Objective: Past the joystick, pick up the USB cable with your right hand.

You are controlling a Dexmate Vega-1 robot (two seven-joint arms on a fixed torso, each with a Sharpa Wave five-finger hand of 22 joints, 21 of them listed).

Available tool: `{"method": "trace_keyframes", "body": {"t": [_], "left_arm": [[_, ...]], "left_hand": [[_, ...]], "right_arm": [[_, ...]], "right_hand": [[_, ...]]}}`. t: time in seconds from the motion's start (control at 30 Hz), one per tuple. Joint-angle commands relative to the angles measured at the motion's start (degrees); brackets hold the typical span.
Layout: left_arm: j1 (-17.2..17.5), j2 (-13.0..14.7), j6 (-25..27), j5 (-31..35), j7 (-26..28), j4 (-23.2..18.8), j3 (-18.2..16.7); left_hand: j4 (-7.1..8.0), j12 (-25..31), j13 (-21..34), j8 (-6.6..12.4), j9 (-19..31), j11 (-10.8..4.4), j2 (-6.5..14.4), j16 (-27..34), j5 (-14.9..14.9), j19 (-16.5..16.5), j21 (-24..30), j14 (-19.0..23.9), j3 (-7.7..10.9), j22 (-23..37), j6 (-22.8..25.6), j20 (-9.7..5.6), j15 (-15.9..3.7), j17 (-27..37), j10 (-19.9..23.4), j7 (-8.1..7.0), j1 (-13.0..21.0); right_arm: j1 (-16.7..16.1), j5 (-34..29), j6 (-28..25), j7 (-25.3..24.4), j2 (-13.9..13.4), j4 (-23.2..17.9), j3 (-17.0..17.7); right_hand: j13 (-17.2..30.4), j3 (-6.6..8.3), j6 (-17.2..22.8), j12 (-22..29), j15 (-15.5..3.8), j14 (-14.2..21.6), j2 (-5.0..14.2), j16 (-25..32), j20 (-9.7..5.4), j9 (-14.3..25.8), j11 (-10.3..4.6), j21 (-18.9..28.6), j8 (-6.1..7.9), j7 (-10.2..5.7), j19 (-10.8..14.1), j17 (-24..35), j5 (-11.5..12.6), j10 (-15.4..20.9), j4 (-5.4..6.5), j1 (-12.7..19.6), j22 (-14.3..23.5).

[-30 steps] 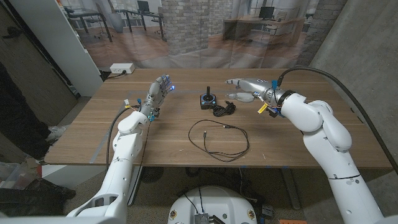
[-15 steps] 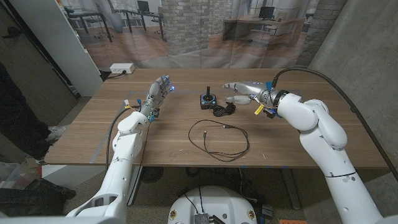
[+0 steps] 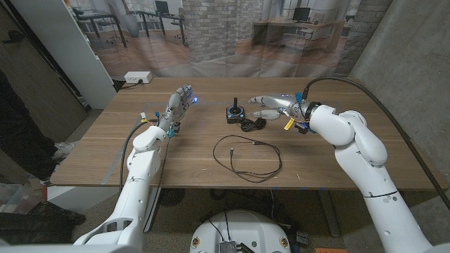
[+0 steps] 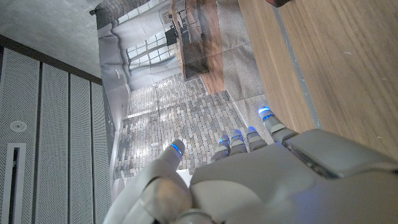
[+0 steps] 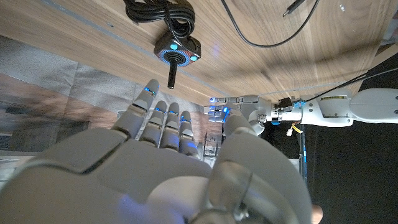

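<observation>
The USB cable (image 3: 259, 142) lies as a thin black loop on the middle of the wooden table (image 3: 337, 165), nearer to me than the joystick. The small black joystick (image 3: 233, 111) stands upright, with its own coiled cord (image 3: 252, 124) bunched beside it. My right hand (image 3: 271, 105) hovers open just right of the joystick, fingers stretched toward it, holding nothing. In the right wrist view my right hand (image 5: 168, 155) points at the joystick (image 5: 177, 51), with the USB cable (image 5: 256, 45) beyond. My left hand (image 3: 179, 104) stands open at the far left of the table, also empty.
A white power strip (image 3: 138, 76) lies on the table's far left corner. A person (image 3: 17, 133) stands at the left edge. A white panel (image 3: 77, 49) leans by the table's far left corner. The left wrist view has my left hand (image 4: 249, 180) over the table edge (image 4: 336, 68).
My right hand has moved left, closer to the joystick, still open. The left arm and the cables have not moved.
</observation>
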Motion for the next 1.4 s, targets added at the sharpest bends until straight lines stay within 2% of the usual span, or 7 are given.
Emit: {"method": "trace_keyframes", "body": {"t": [0.03, 0.4, 0.73, 1.4], "left_arm": [[0.4, 0.2, 0.1, -0.2, 0.0, -0.4, -0.2], [1.1, 0.1, 0.5, -0.3, -0.1, -1.4, -0.3], [1.4, 0.1, 0.6, -0.2, -0.3, -2.1, -0.2], [2.0, 0.0, 0.7, -0.4, -0.3, -2.8, -0.5]], "left_hand": [[-0.08, 0.2, 0.1, 0.27, 0.2, -0.04, 4.4, 0.2, 0.3, 0.2, -0.2, 0.2, -0.27, 0.2, 0.1, -0.22, -0.09, 0.1, 0.1, -0.23, -0.4], [-0.07, 0.2, 0.1, 0.3, 0.2, -0.01, 4.5, 0.2, 0.3, 0.3, -0.3, 0.2, -0.28, 0.2, 0.3, -0.22, -0.03, 0.1, 0.1, -0.13, -0.4], [-0.06, 0.2, 0.1, 0.29, 0.2, -0.16, 4.5, 0.3, 0.3, 0.3, -0.4, 0.3, -0.3, 0.2, 0.3, -0.18, 0.0, 0.1, 0.1, -0.19, -0.4], [-0.04, 0.1, 0.1, 0.26, 0.2, -0.1, 4.5, 0.2, 0.4, 0.4, -0.5, 0.3, -0.33, 0.2, 0.3, -0.2, -0.09, 0.1, 0.1, -0.19, -0.5]], "right_arm": [[0.7, -0.1, -0.2, 1.3, -0.2, 0.5, -1.3], [0.1, 0.2, 0.5, 1.3, -0.5, 0.4, -2.0], [-0.5, 0.1, 0.4, 2.3, -0.6, 0.3, -2.8], [0.0, -3.9, 0.2, 3.1, -0.5, 0.4, -5.3]], "right_hand": [[0.1, 0.08, 0.6, 0.1, -0.07, 0.6, 0.08, 0.4, 0.04, 0.3, -0.24, 0.2, 0.1, 0.03, 0.5, 0.2, 0.0, 0.4, -0.35, 0.9, 0.2], [0.1, 0.17, 2.4, 0.6, -0.92, 2.7, 0.01, 0.7, 0.04, 0.3, -0.63, 0.4, 0.49, -0.54, 1.6, 0.1, 0.0, 2.7, -0.69, 2.0, 0.2], [0.1, 0.19, 2.5, 0.4, -1.0, 2.8, 0.05, 0.6, 0.16, 0.3, -0.69, 0.6, 0.38, -0.64, 2.3, 0.1, 0.0, 2.8, -0.73, 2.5, 0.2], [0.1, 0.59, 1.3, -0.4, -1.11, 2.2, 0.05, -0.1, -0.28, 0.3, -1.59, 0.3, -0.33, -0.79, 2.3, 0.1, 0.0, 1.7, -1.16, 4.3, 0.2]]}}
